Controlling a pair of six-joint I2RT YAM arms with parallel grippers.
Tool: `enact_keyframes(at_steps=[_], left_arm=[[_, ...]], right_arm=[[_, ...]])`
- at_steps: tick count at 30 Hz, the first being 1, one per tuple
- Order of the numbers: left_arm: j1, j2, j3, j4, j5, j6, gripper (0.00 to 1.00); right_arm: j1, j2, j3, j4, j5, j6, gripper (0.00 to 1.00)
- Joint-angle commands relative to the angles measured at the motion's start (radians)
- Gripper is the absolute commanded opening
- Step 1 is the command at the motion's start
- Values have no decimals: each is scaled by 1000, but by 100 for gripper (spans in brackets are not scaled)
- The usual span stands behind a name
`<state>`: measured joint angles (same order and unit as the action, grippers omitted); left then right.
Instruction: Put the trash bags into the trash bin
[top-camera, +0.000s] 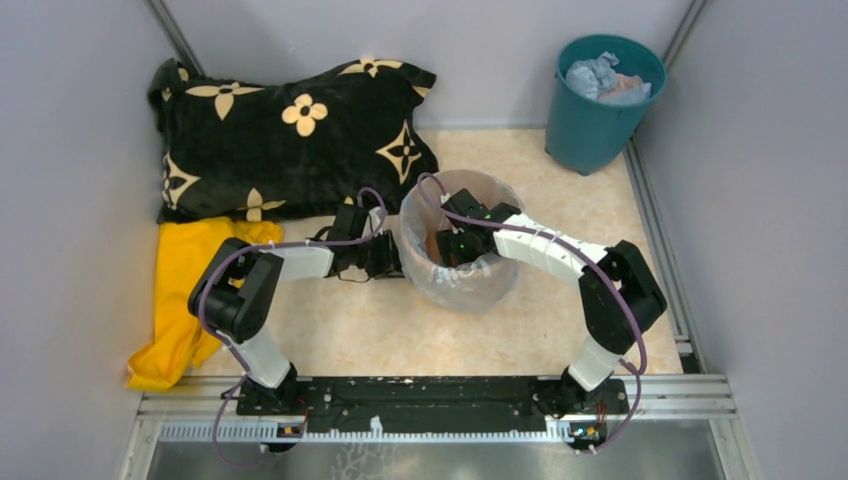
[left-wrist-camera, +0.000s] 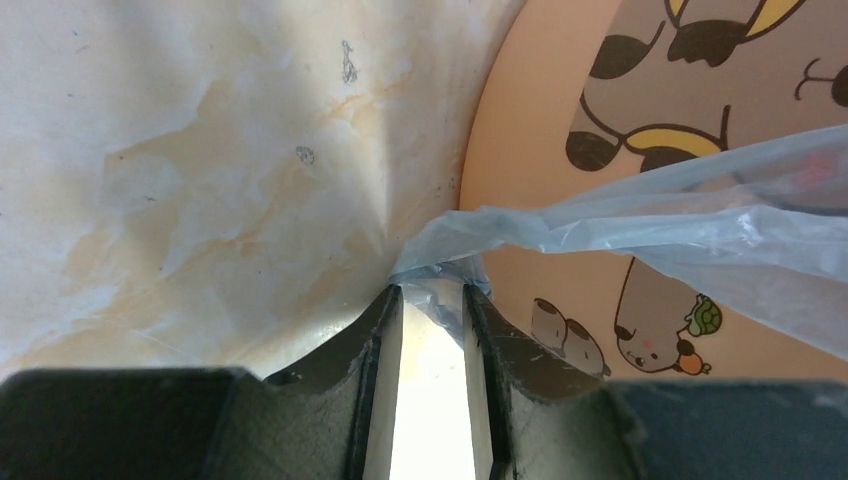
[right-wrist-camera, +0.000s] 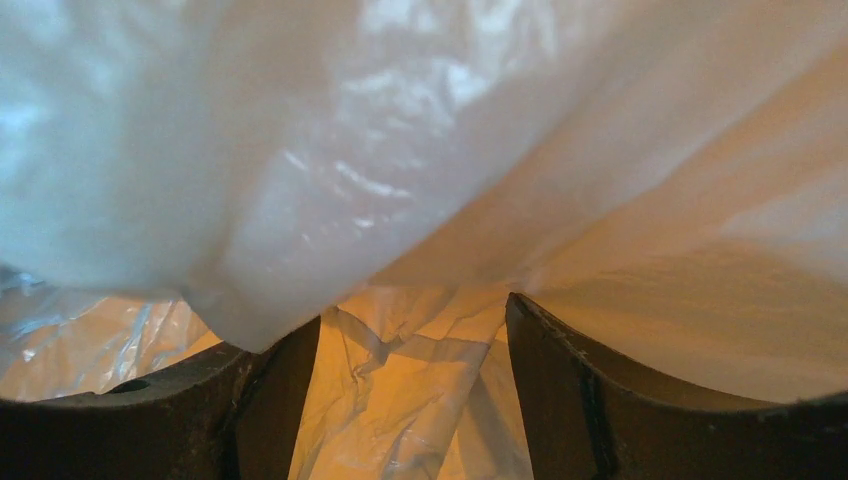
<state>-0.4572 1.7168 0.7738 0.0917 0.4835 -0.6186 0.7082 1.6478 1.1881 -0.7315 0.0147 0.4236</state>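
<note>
The arm bases (top-camera: 265, 395) sit at the near edge of the bench (top-camera: 350, 330). Both arms reach forward to the bin (left-wrist-camera: 540, 130) at mid-bench.

**Progress.** One bag (top-camera: 470, 290) is draped over the bin. Its film lines the inside and hangs down the outer wall nearly to the bench. Judged from this, the bag is partly in. What is left is to push the loose film down inside, settle the edge at the rim, and let go with both grippers.

**Left gripper** (left-wrist-camera: 433, 295). It is low on the left of the bin, just beside the wall. The jaws stand narrow and pinch a fold of the bag's edge between the fingertips. The film runs taut from there across the bin's printed side.

**Right gripper** (right-wrist-camera: 412, 325). It is inside the bin mouth, amid the film. The jaws stand apart with nothing pinched. Crumpled film lies just ahead of them, and a sheet sags over the fingers from above.

**Beyond.** A yellow cloth (top-camera: 180, 290) lies at the left and a black flowered pillow (top-camera: 290, 130) lies behind it. A teal bucket (top-camera: 590, 130) stands at far right, well apart. It holds crumpled pale material, and whether this is another bag cannot be told.
</note>
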Motion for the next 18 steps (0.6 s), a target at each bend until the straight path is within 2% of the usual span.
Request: enact_keyframes(at_steps=[1,18], left_arm=[[4,18,23,41,4,-6,35],[3,-45,57,-5,10,-1,35]], right_arm=[[11,15,-22,22,80,7,68],[10,53,-80,34,81,-17,71]])
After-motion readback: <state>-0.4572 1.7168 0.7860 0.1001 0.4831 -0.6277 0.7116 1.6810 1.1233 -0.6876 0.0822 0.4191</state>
